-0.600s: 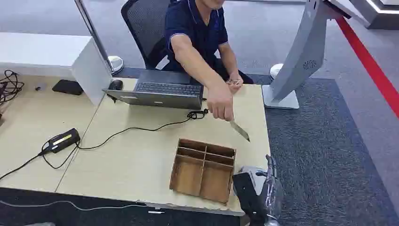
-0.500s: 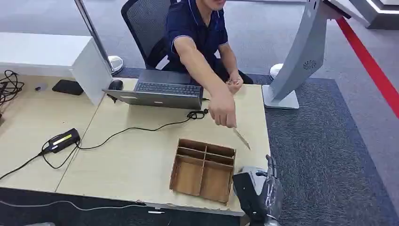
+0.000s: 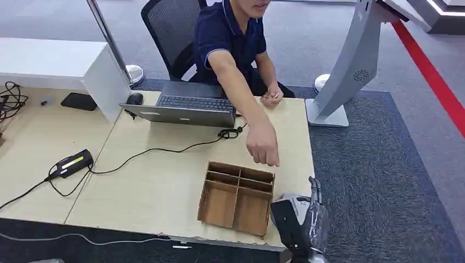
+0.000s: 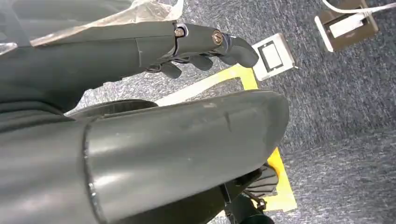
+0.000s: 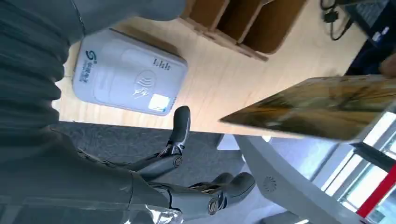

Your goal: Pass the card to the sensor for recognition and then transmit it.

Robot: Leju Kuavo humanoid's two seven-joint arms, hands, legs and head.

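Note:
A person across the desk stretches an arm out, their hand (image 3: 263, 145) above the desk's right end. In the right wrist view a gold-patterned card (image 5: 322, 107) hangs in the air in front of my right hand (image 5: 187, 186), with the person's fingertips (image 5: 388, 67) on its far end. My right hand (image 3: 311, 219) is at the desk's near right corner, fingers spread, holding nothing. The white card sensor (image 5: 128, 72) lies flat on the desk beside that hand, and the sensor (image 3: 289, 199) is partly hidden behind it. My left hand (image 4: 205, 46) hangs over the carpet and holds nothing.
A wooden compartment box (image 3: 237, 197) stands left of the sensor. A laptop (image 3: 186, 107), a black power adapter (image 3: 71, 163) with its cable, and a white partition (image 3: 104, 82) occupy the desk. A grey kiosk stand (image 3: 345, 66) rises on the carpet to the right.
The person's hand has come lower and nearer to my right hand with the card. The card, seen sticking out below their fingers before, is now hidden in the head view.

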